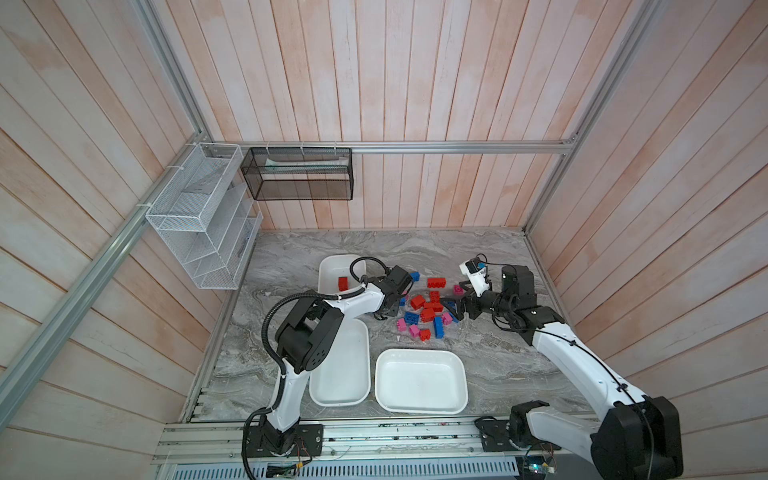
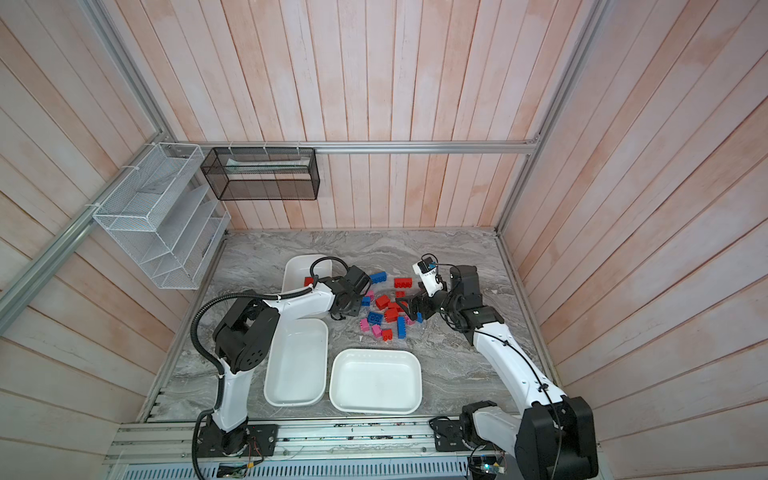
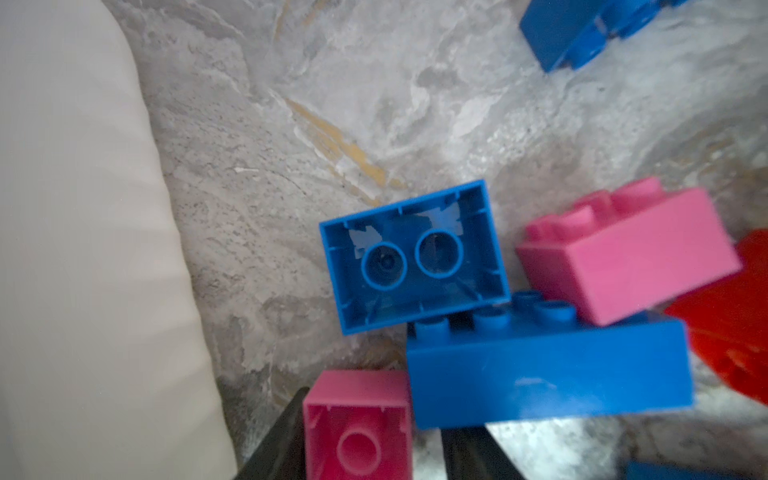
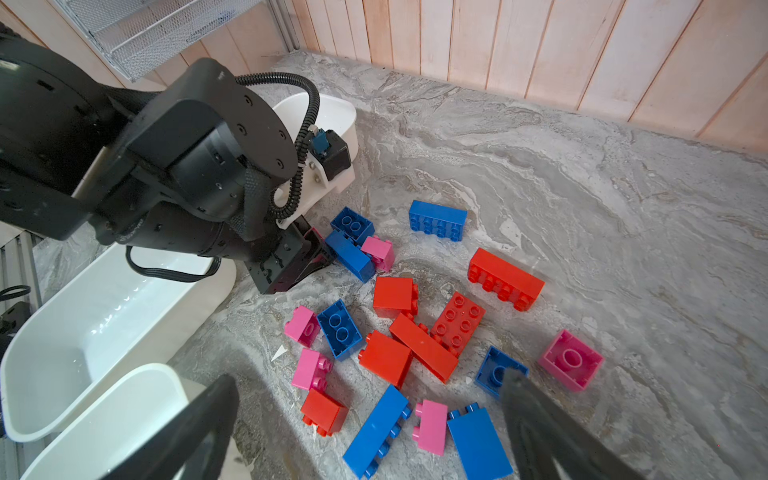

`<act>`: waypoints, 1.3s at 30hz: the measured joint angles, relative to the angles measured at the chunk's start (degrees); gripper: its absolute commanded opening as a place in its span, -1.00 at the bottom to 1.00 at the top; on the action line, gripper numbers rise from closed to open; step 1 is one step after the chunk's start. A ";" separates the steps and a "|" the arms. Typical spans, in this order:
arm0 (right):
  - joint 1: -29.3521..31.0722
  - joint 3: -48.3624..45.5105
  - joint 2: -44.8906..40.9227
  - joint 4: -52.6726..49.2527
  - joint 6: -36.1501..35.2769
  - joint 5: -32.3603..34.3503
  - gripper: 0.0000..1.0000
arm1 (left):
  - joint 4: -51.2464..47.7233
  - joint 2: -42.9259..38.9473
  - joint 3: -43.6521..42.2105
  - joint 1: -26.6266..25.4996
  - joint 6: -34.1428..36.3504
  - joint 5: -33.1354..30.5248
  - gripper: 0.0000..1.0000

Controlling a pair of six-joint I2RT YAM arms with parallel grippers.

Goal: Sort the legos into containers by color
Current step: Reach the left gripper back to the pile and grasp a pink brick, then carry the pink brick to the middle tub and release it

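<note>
Marble tabletop [image 1: 478,257]; L gripper [image 3: 374,436] closing on pink lego [image 3: 359,424].

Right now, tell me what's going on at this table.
Two robot arms are sorting legos by color. The left gripper is closing on a pink brick at the pile's edge. The right gripper hangs open over the pile. One red brick lies in the far tub; the two near tubs hold nothing.

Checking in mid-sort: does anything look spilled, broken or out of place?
Nothing stands out. One red brick lies in the far tub; the other bricks are loose on the table, several tipped or leaning, none visibly damaged.
</note>
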 measured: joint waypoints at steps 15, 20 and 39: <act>0.00 -0.09 0.00 0.00 0.07 -0.42 0.96 | -1.81 -1.60 1.62 -1.03 0.09 1.16 -0.34; 0.00 -0.09 0.00 0.02 0.31 -0.87 0.96 | -4.87 -10.69 0.37 -1.99 0.11 1.16 -0.32; 0.13 -0.09 0.00 0.09 1.36 -2.86 0.96 | -10.62 -41.86 -35.04 1.49 -9.90 4.28 -0.30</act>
